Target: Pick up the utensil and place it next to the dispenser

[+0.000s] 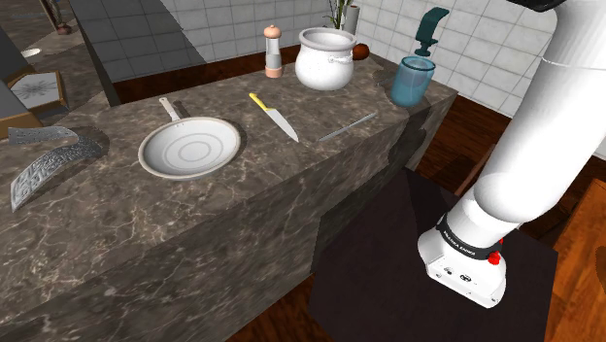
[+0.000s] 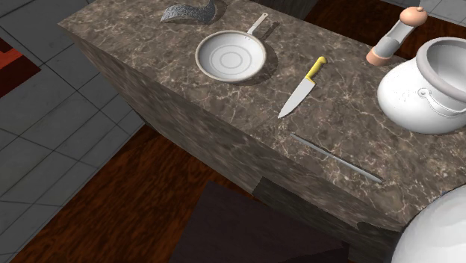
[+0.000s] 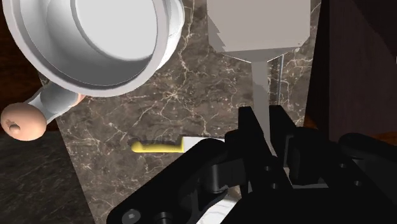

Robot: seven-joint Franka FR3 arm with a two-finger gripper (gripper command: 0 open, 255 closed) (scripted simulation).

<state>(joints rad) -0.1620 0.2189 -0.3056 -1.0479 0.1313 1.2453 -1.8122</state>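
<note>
Utensil (image 1: 347,126), grey spatula with a broad flat head.

From beside the stand (image 1: 408,277) at lower right, my shoulder view looks down across the counter (image 1: 243,214). My second exterior view faces that same side, steeper and nearer; both share the pan (image 1: 189,148) and pot (image 1: 325,60). My wrist view looks past the gripper (image 3: 262,118), close over that pot.

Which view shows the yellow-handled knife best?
The second exterior view: the knife lies whole, close and unobstructed on the counter. The shoulder view shows it whole too, but farther off. In the wrist view the end effector hides part of its blade.
</note>
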